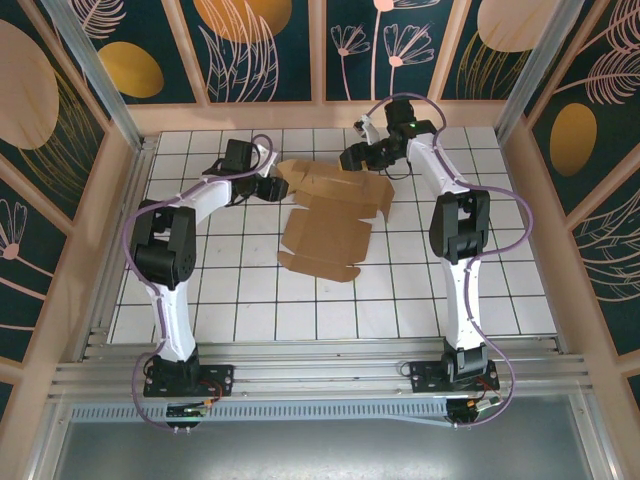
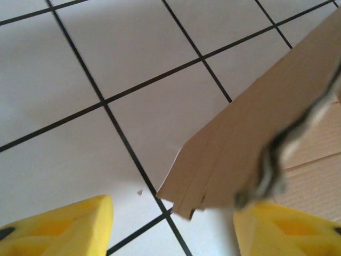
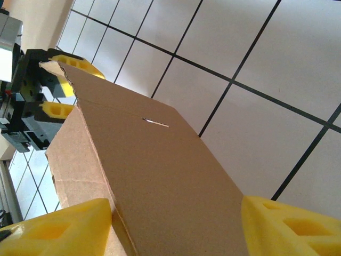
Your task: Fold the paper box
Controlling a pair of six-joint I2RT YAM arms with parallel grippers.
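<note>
Surface: white tiled table (image 1: 480, 270) with black grid lines, enclosed by dark botanical-print wall panels (image 1: 270, 50). Item one: the paper box (image 1: 325, 225), brown kraft, which we find lying mostly flat at the table's middle and far side, flaps spread. Item two: the left gripper (image 1: 275, 188), at the box's far left corner; we note its yellow fingers (image 2: 69, 226) standing apart, a lifted flap between them, nearer one finger. Item three: the right gripper (image 1: 352, 157), at the far right edge; its fingers (image 3: 287, 226) are parted with a cardboard panel spanning the gap, and we cannot tell whether they press it.
</note>
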